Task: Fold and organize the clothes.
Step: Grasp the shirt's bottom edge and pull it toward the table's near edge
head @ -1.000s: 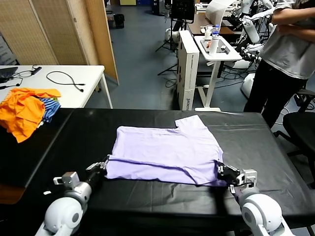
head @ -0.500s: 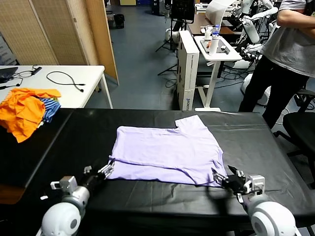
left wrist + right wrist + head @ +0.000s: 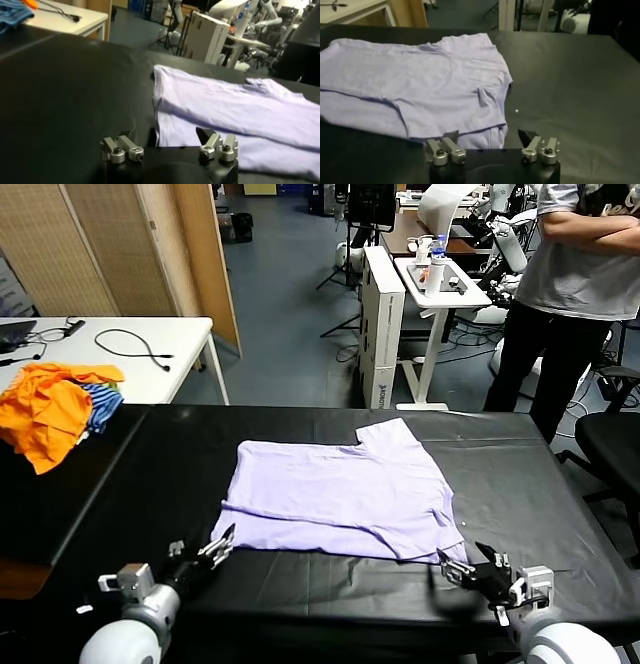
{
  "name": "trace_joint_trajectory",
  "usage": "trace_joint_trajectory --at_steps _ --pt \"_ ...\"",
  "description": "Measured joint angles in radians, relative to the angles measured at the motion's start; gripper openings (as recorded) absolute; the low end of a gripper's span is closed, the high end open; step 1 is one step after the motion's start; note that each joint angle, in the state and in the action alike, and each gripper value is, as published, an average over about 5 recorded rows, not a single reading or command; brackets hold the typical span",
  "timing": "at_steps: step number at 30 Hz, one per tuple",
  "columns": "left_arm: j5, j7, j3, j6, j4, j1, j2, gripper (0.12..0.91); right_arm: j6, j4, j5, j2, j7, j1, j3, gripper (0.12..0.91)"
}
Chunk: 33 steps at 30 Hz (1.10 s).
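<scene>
The pale lavender T-shirt (image 3: 340, 494) lies flat on the black table (image 3: 520, 474), folded over along its near side, plain side up. My left gripper (image 3: 205, 552) is open and empty just short of the shirt's near left corner. In the left wrist view the shirt (image 3: 240, 110) lies just beyond that open gripper (image 3: 170, 145). My right gripper (image 3: 470, 569) is open and empty just short of the shirt's near right corner. In the right wrist view the shirt's hem (image 3: 445, 90) lies just beyond the open gripper (image 3: 490, 142).
Orange garments (image 3: 45, 409) and a blue-striped cloth (image 3: 100, 404) are piled at the table's far left. A white table with cables (image 3: 150, 349) stands behind. A person (image 3: 570, 284) and a chair (image 3: 615, 444) are at the right beyond the table.
Both grippers let go of the shirt's near corners, opened, and drew back toward me. The shirt's near edge now rests flat on the table.
</scene>
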<state>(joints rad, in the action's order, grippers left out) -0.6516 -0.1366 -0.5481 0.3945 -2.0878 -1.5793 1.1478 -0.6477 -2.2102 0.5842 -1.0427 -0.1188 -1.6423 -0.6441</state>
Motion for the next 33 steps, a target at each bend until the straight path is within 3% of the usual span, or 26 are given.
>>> trace_joint_trajectory --at_steps 6,9,11,20,29,33 --pt "0.002 -0.001 0.000 -0.001 0.009 -0.004 0.001 0.422 0.001 -0.001 -0.005 -0.004 0.000 -0.005 0.007 0.206" --pt "0.006 -0.001 0.001 -0.003 0.012 -0.009 0.002 0.239 -0.001 -0.013 -0.004 -0.004 -0.002 -0.011 0.007 0.149" --pt "0.008 -0.001 0.001 -0.004 0.014 -0.014 0.002 0.166 -0.008 -0.025 -0.003 -0.003 -0.003 -0.017 0.007 0.140" --pt "0.016 -0.006 -0.022 -0.010 -0.021 -0.064 -0.009 0.147 -0.084 -0.090 -0.004 0.002 -0.027 -0.051 0.015 0.140" --pt "0.050 -0.012 -0.071 -0.017 -0.082 -0.193 -0.009 0.147 -0.088 -0.137 -0.008 0.000 -0.046 -0.084 0.016 0.154" --pt "0.061 -0.010 -0.089 -0.015 -0.104 -0.239 -0.009 0.163 -0.089 -0.163 -0.029 0.000 -0.044 -0.099 0.006 0.321"
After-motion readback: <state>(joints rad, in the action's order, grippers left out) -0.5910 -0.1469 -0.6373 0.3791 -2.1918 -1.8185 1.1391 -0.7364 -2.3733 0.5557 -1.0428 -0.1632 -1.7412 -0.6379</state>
